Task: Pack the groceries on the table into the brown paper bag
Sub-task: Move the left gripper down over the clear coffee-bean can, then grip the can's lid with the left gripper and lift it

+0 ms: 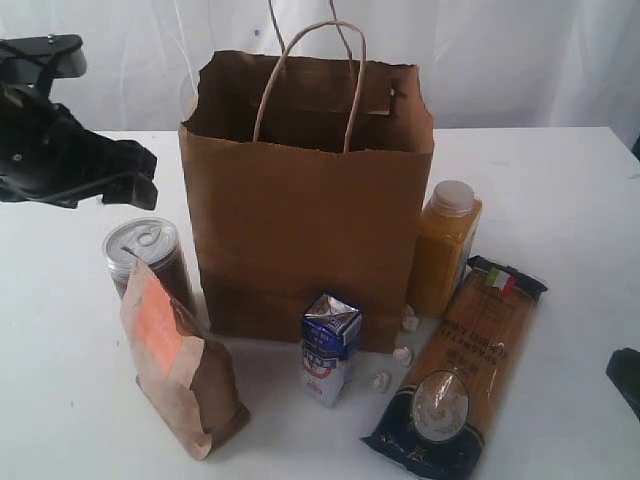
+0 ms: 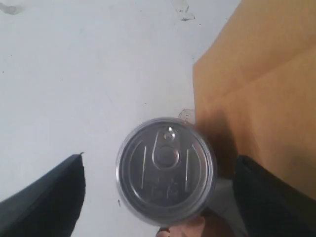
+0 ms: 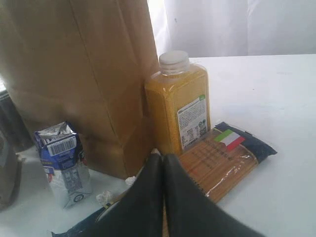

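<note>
Directly below the left gripper (image 2: 159, 157), the can (image 2: 165, 170) stands upright on the table (image 2: 74, 74), its silver pull-tab top centred in the gap between the two fingers (image 2: 49, 197). These fingers are spread wide; bare table shows between each one and the can's rim, and nothing is held. The bag (image 1: 300, 230) stands open-mouthed just beside the can, on the far side from the outer finger. The pouch (image 1: 175, 360) stands close in front of the can. The right gripper (image 3: 163, 158) has its fingers (image 3: 143, 197) pressed together with nothing between them. Just past their tips the pasta (image 3: 217, 163) lies flat on the table; the tips are well above it, not touching it. Beyond the pasta the bottle (image 3: 177, 108) stands upright, close against the bag's side. The carton (image 3: 64, 160) stands off to one side of these fingers, in front of the bag, with small white scraps (image 1: 405, 322) on the table near it.
</note>
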Controlling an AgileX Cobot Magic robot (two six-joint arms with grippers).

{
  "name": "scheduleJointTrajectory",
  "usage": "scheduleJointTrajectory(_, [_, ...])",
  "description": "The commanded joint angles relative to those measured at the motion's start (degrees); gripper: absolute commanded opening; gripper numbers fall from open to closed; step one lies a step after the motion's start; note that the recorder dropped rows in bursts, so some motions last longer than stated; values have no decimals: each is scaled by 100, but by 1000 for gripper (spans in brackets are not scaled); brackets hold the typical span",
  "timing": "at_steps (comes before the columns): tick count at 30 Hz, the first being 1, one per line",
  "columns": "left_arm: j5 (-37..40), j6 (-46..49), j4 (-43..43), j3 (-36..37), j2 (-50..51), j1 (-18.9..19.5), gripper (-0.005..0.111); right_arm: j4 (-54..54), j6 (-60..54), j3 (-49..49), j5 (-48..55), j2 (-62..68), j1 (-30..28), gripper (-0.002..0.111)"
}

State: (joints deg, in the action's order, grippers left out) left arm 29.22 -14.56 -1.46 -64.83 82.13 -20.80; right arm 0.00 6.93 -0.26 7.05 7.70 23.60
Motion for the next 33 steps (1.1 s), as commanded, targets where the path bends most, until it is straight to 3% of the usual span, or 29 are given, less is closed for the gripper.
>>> scheduleJointTrajectory(1, [124,-68,-10,-235,368,15,82,39,-67,26,-17,-24,-21,0])
scheduleJointTrajectory(10, [71,-68,-67,-329,930,15,82,40,-67,26,-27,-24,-21,0])
scheduleJointTrajectory(15, [-48,-23,-102,-329,1023,4,105,40,-67,26,-27,-24,-21,0])
scheduleJointTrajectory(30, [61,40,-7,-329,1437,-166,105,40,-67,26,-27,-24,-21,0])
scheduleJointTrajectory(33, [126,29,64,-329,1503,-166,97,40,-67,26,-27,-24,-21,0])
